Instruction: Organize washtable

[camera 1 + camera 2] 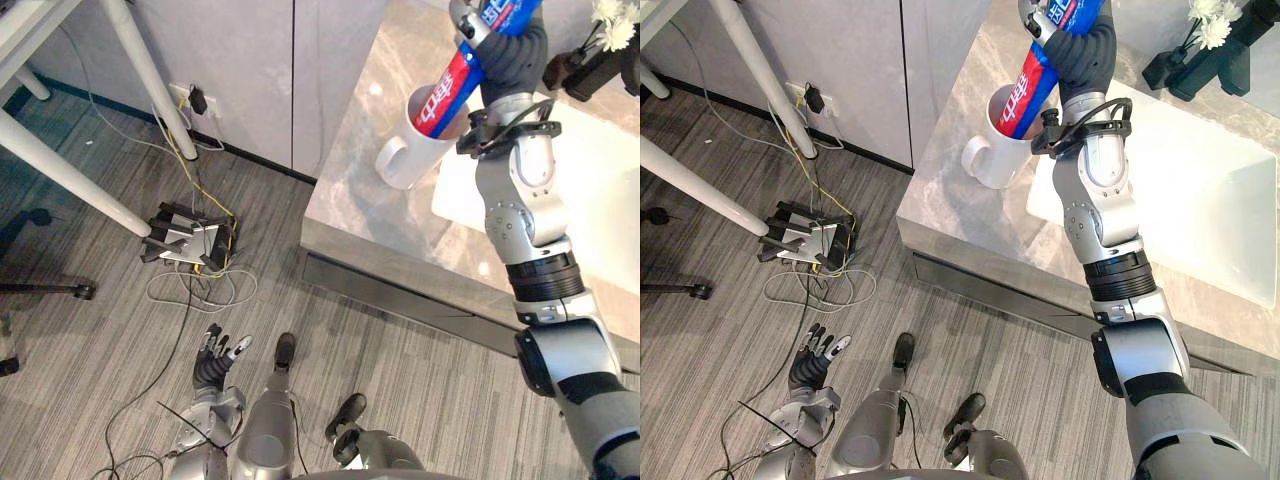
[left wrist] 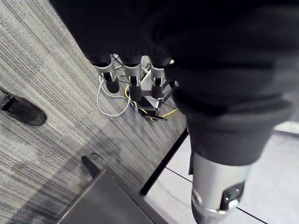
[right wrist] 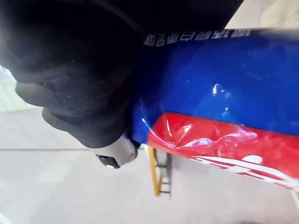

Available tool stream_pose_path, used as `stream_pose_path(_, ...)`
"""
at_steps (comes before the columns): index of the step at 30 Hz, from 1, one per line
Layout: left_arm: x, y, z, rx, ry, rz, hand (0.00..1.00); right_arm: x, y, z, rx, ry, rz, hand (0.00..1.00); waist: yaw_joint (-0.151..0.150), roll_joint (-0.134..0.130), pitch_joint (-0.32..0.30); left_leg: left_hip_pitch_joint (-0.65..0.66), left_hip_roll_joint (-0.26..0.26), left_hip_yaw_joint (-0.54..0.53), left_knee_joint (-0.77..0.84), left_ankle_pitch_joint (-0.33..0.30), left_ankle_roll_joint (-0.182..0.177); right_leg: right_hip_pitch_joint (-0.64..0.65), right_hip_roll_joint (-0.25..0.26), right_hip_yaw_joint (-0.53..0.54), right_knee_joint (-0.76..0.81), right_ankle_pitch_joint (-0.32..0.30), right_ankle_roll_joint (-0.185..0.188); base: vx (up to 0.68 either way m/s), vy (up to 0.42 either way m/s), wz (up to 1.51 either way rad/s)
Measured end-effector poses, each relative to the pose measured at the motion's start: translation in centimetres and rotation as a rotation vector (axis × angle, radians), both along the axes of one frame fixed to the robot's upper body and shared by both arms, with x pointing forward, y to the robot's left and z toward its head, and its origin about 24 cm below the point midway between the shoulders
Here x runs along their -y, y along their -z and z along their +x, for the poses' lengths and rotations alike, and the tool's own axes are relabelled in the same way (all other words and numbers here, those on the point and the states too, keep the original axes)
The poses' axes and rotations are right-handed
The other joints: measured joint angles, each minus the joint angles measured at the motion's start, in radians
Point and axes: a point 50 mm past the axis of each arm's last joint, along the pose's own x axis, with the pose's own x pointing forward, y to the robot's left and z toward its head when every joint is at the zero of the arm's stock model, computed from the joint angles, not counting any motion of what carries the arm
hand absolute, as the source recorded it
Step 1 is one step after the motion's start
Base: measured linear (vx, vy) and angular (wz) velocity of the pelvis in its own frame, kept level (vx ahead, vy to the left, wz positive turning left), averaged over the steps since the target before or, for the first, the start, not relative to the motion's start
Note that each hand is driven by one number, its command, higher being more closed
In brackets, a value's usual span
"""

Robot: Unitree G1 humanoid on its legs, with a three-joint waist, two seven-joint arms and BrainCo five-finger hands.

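A red and blue toothpaste tube [image 1: 450, 90] stands tilted with its lower end inside a white mug [image 1: 408, 158] near the left edge of the marble washtable [image 1: 370, 220]. My right hand [image 1: 1080, 50] grips the tube's upper part, fingers curled round it; the right wrist view shows the tube [image 3: 224, 93] pressed against the hand's dark cover [image 3: 70, 70]. My left hand [image 1: 213, 360] hangs low over the carpet floor, away from the washtable, with its fingers [image 2: 133, 81] relaxed and holding nothing.
A white sink basin [image 1: 1200, 190] lies right of the mug. White flowers in a dark holder [image 1: 1205, 30] stand at the back. On the floor lie a silver-and-black electronic box with tangled cables [image 1: 190, 240] and white table legs [image 1: 60, 170].
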Motion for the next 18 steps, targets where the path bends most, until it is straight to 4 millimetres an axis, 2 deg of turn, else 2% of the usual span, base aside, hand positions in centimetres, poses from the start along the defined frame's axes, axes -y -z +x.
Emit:
stream_pose_path(4,-0.32,-0.02,-0.1,0.001,-0.017,0.001,0.0,0.17,0.93,0.13,-0.028,0.011,-0.01,0.0,-0.002,-0.001,0.0,0.002,0.002,0.002,0.001,0.0,0.0,0.0,0.001,0.003,0.0,0.0,0.0,0.01,0.005,-0.01)
stream_pose_path(18,-0.78,-0.05,-0.29,0.0,-0.032,0.007,0.0,0.35,0.75,0.09,-0.02,0.02,-0.012,0.0,-0.004,-0.001,0.0,0.02,0.004,0.006,0.001,0.0,0.0,0.014,0.001,0.008,0.003,0.0,0.0,0.0,0.0,0.0)
